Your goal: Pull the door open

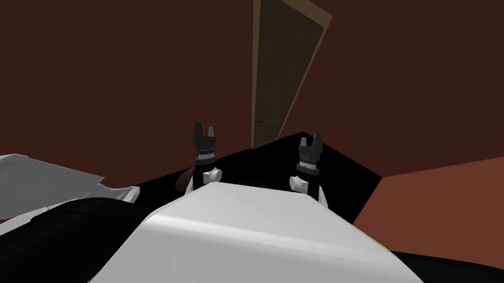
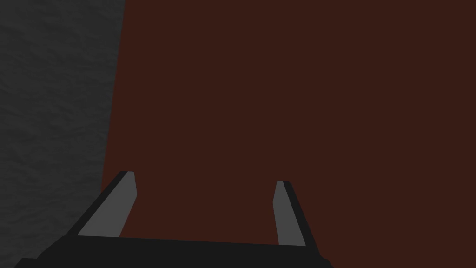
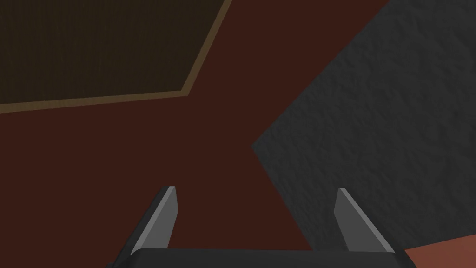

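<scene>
A dark brown door point(image 1: 281, 57) in a tan frame stands shut in the dark red wall ahead, some way off. Its small lever handle point(image 1: 263, 121) sits low on the door's left edge in the head view. Part of the door point(image 3: 93, 46) and its tan frame also appears in the right wrist view. My left gripper point(image 1: 205, 129) is raised in front of my chest, open, with nothing between its fingers point(image 2: 123, 204). My right gripper point(image 1: 311, 139) is level with it, open and empty too, its fingers point(image 3: 162, 218) pointing at the wall beside the door. Both are well short of the handle.
Dark red walls point(image 1: 108, 43) run left and right of the door. A lighter red-brown wall point(image 1: 462, 208) stands at the right. A black area point(image 1: 348, 171) lies at the foot of the walls. A white object point(image 1: 9, 180) lies at the lower left.
</scene>
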{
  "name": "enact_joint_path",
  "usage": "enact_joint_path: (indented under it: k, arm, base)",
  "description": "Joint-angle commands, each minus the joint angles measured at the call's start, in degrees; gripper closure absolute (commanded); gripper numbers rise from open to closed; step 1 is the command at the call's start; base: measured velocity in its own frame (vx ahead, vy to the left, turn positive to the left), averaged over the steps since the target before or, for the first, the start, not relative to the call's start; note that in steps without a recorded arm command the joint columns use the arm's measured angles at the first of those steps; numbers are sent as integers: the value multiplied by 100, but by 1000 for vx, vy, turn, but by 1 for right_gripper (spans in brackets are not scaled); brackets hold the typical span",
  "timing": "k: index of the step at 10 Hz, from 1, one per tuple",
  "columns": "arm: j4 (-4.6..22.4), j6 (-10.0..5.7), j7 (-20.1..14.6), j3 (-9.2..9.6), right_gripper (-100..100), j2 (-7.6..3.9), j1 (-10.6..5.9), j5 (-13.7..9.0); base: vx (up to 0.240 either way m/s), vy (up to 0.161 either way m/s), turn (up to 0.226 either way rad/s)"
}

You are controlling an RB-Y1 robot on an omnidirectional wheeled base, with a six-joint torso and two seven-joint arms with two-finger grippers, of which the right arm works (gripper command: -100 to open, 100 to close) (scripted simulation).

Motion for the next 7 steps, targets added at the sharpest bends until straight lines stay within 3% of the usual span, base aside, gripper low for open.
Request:
enact_joint_path:
  k: [1,7]
  arm:
    - [189,-10,-25,10,-100,-58,-96,-29]
    - [927,-73,-102,114,-100,-255,-385,-123]
  base:
    - [106,-2,63]
    - [93,-17,78]
